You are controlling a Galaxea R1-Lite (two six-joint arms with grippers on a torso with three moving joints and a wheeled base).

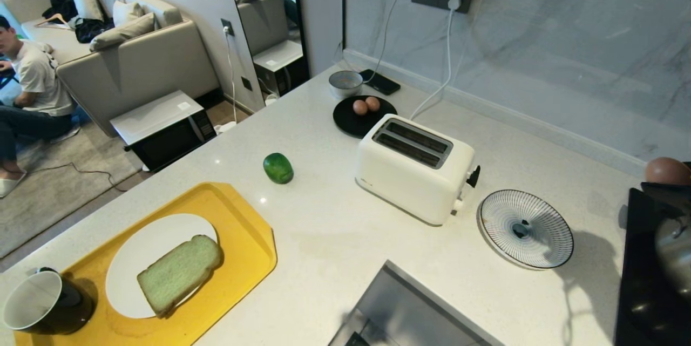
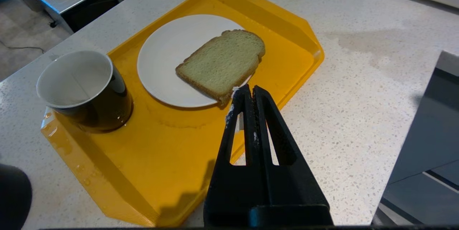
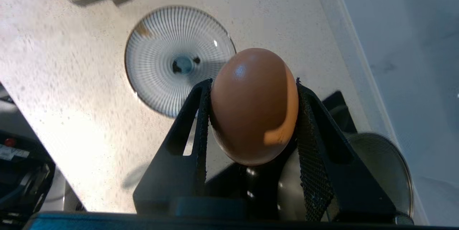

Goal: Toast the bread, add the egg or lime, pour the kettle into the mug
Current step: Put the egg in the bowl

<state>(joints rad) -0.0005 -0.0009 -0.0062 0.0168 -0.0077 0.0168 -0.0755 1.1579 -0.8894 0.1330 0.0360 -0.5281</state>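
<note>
One egg (image 3: 254,106) pinched between the right gripper (image 3: 251,90) fingers, up over the counter near the striped bowl (image 3: 179,59), two more eggs on the black plate (image 1: 351,119) behind the toaster (image 1: 413,168), bread (image 2: 220,63) on the white plate (image 2: 161,57), left gripper (image 2: 248,95) closed tight, holding nothing
</note>
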